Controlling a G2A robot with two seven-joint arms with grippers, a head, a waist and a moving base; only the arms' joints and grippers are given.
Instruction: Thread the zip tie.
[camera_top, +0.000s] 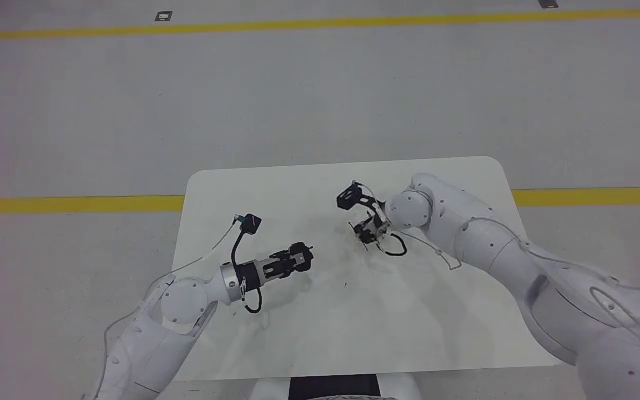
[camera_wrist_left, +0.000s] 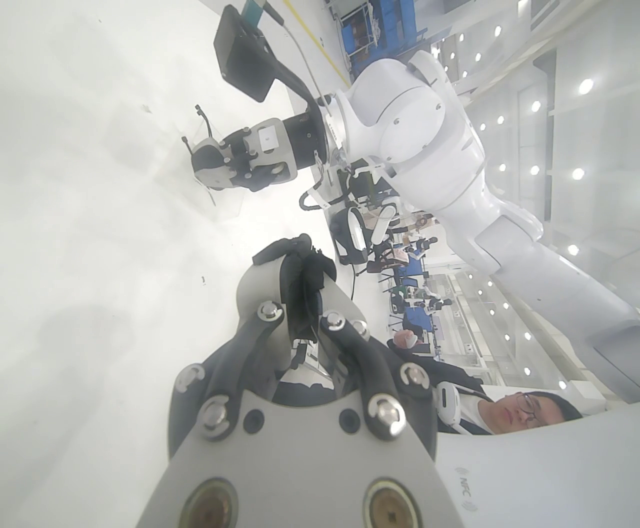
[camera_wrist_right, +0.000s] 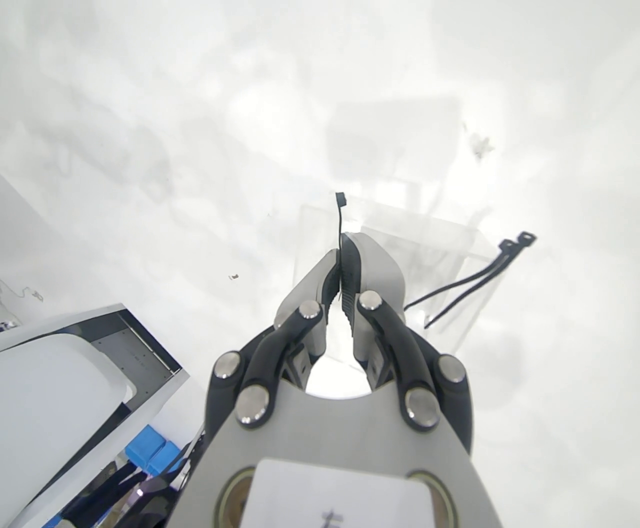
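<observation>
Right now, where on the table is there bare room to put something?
Bare white table: near edge between the arms; far corner beyond the left gripper. Crowded: around the right gripper, its jaws clamping a black zip tie beside the clear plastic holder.

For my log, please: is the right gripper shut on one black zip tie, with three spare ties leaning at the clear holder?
Two spare ties lean at the clear holder, not three, per the right wrist view; the right gripper is shut on one zip tie.

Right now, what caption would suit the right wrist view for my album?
Right gripper pinching a black zip tie, two more ties propped in a clear holder alongside.
</observation>
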